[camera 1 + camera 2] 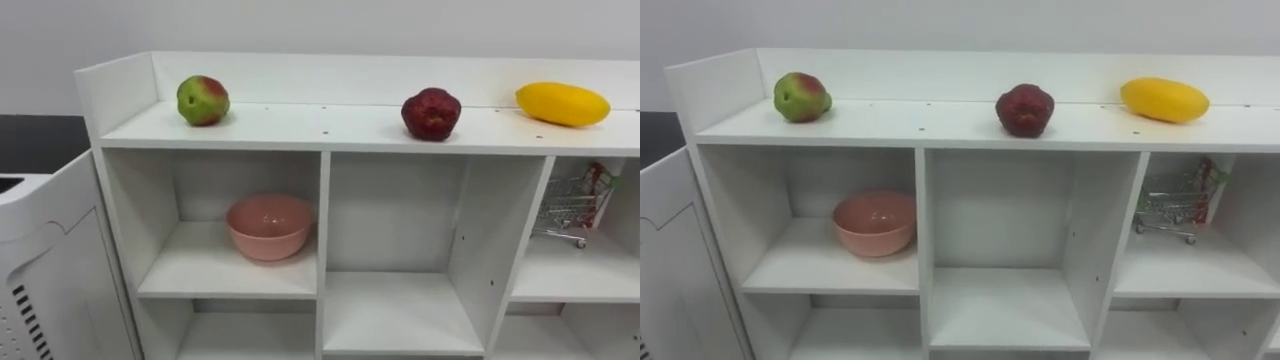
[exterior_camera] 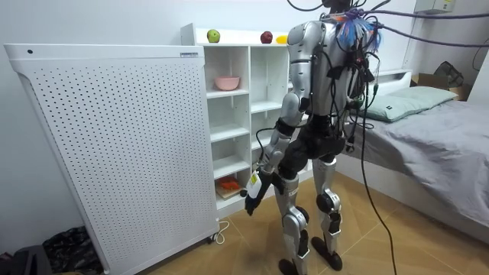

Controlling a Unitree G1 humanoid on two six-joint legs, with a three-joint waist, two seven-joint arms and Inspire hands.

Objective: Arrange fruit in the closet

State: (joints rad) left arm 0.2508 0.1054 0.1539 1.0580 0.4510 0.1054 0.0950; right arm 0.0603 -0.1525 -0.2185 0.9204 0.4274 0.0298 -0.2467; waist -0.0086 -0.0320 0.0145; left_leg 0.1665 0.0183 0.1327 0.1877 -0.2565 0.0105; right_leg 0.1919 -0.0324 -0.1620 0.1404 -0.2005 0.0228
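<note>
Left hand (image 2: 254,192): hangs low at the robot's side as it stands before the closet; open, holding nothing. White perforated panel (image 1: 40,270): nearest, left of the white open-fronted wooden closet (image 1: 323,240). Upper left compartment: pink round bowl (image 1: 269,226). Upper right compartment: small wire shopping cart (image 1: 572,205). Top board, left to right, well apart: green-and-red apple (image 1: 203,100), dark red lumpy fruit (image 1: 431,113), yellow oval fruit (image 1: 562,103).

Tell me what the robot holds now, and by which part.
Nothing: both hands are open and empty. The apple, red fruit and yellow fruit lie on top of the closet.
</note>
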